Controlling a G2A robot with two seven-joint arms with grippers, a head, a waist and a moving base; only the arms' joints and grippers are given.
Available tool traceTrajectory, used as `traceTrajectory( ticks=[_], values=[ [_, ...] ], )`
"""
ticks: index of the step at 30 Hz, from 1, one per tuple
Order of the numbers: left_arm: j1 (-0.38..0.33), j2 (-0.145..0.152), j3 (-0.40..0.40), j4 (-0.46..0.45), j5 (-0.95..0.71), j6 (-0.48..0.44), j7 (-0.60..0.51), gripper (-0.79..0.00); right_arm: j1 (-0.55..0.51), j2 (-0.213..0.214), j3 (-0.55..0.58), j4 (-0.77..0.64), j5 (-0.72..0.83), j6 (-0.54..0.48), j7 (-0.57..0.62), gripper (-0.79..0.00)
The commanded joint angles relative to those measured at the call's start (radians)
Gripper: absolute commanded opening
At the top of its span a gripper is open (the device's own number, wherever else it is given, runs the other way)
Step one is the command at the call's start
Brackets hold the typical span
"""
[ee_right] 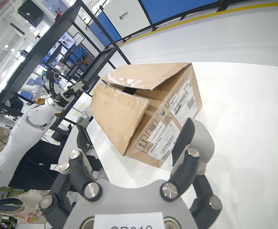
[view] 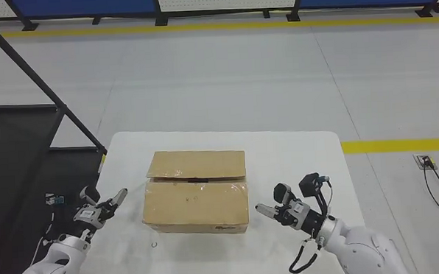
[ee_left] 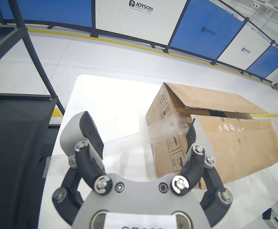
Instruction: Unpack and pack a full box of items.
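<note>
— From the top, where is the box [view: 197, 193]?
— In the middle of the table [view: 293, 145], between left gripper [view: 106, 195] and right gripper [view: 269, 200], touching neither.
— Left wrist view?
— Left gripper [ee_left: 140, 120] spread wide, empty; clear tape [ee_left: 165, 128] on the box end.
— Right wrist view?
— Right gripper [ee_right: 134, 128] also wide, empty; flaps [ee_right: 143, 79] almost closed.

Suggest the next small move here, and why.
Probably bring the right gripper to the raised edge of the far flap and lift it. The box is nearly shut, that flap sits slightly raised over a dark gap, and the left gripper and right one flank it, open and empty.
</note>
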Motion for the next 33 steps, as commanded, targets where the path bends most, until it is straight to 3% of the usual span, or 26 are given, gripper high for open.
traceTrajectory(
  ticks=[1, 4, 11, 18, 26, 33],
  values=[
    [0.0, 0.0, 0.003, 0.002, -0.005, 0.003, -0.004, 0.0, -0.001, -0.001, -0.003, 0.0, 0.016, -0.003, -0.005, 0.0],
    [-0.029, -0.003, 0.024, -0.005, -0.077, 0.032, -0.066, 0.0, 0.039, -0.006, -0.035, 0.053, 0.117, -0.042, 0.012, 0.0],
    [-0.088, 0.008, 0.01, 0.01, -0.236, -0.007, -0.247, 0.0, 0.197, -0.02, -0.115, 0.241, 0.374, -0.172, 0.098, 0.0],
    [-0.117, 0.023, -0.026, 0.052, -0.433, -0.1, -0.415, 0.0, 0.295, -0.029, -0.166, 0.359, 0.397, -0.173, 0.126, 0.0],
    [-0.11, 0.028, -0.036, 0.054, -0.455, -0.118, -0.444, 0.0, 0.347, -0.04, -0.221, 0.459, 0.506, -0.213, 0.191, 0.0],
    [-0.095, 0.028, -0.017, 0.04, -0.445, -0.097, -0.421, 0.0, 0.338, -0.035, -0.23, 0.46, 0.668, -0.356, 0.293, 0.0]
  ],
)
